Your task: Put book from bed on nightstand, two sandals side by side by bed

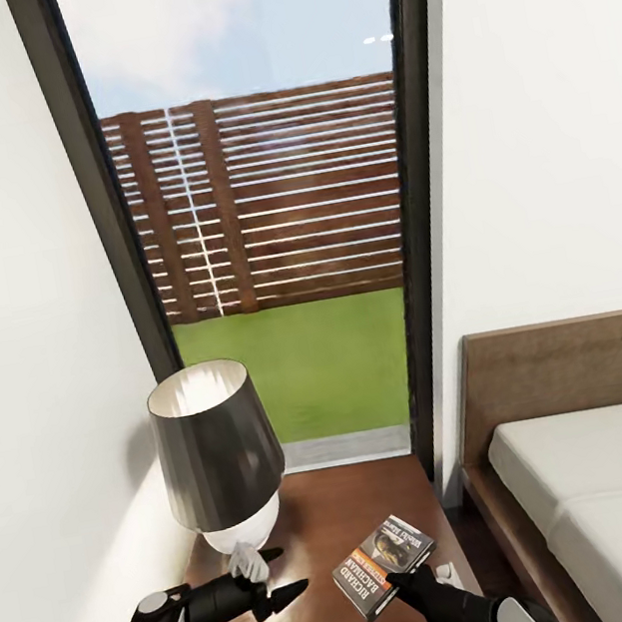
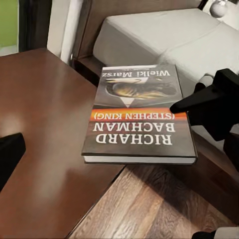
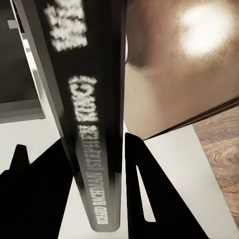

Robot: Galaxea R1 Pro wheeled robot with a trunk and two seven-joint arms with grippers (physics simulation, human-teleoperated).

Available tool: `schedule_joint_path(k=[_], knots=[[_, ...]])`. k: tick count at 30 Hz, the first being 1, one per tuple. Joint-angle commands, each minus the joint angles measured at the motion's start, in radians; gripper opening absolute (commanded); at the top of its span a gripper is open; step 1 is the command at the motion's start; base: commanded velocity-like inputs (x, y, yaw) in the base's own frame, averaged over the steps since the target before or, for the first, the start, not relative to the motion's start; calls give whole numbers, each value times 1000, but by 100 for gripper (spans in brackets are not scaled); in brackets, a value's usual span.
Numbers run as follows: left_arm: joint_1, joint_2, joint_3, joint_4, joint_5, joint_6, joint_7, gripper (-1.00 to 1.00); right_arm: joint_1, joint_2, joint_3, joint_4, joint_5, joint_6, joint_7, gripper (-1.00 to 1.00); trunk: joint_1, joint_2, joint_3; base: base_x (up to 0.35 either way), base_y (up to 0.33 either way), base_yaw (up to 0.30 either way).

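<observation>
The book (image 1: 384, 564), dark with an orange band and white lettering, hangs slightly tilted over the front right part of the nightstand (image 1: 324, 511), one corner past its edge. My right gripper (image 1: 402, 579) is shut on the book's near edge. In the right wrist view the spine (image 3: 84, 99) runs between the two black fingers (image 3: 139, 189). In the left wrist view the book (image 2: 139, 119) floats just above the glossy brown top (image 2: 45, 114). My left gripper (image 1: 279, 574) is open and empty beside the lamp base. The sandals are out of view.
A lamp (image 1: 218, 448) with a dark shade stands on the nightstand's left half. The bed (image 1: 603, 485), with its wooden headboard, lies close on the right. A tall dark-framed window (image 1: 273, 206) is straight ahead, and a white wall is on the left. Wood-plank floor (image 2: 149, 199) lies below the book.
</observation>
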Motion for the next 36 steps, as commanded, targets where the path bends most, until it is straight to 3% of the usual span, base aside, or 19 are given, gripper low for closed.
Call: schedule_joint_path(k=[1, 8, 11, 32, 36], knots=[[-1, -1, 5, -4, -3, 8, -6, 100, -1, 1, -7, -1, 0, 7, 1, -100, 0, -1, -1, 0, 0, 0], [-1, 0, 7, -12, 54, 60, -5, 100, -1, 1, -7, -1, 0, 7, 2, -100, 0, -1, -1, 0, 0, 0], [-1, 1, 8, -12, 63, 64, -5, 100, -1, 1, -7, -1, 0, 7, 2, -100, 0, -1, -1, 0, 0, 0], [-1, -1, 8, -11, 68, 68, 0, 100, -1, 0, -7, -1, 0, 7, 2, -100, 0, -1, -1, 0, 0, 0], [-1, -1, 8, -11, 68, 68, 0, 100, -1, 1, -7, -1, 0, 7, 2, -100, 15, -29, -14, 0, 0, 0]])
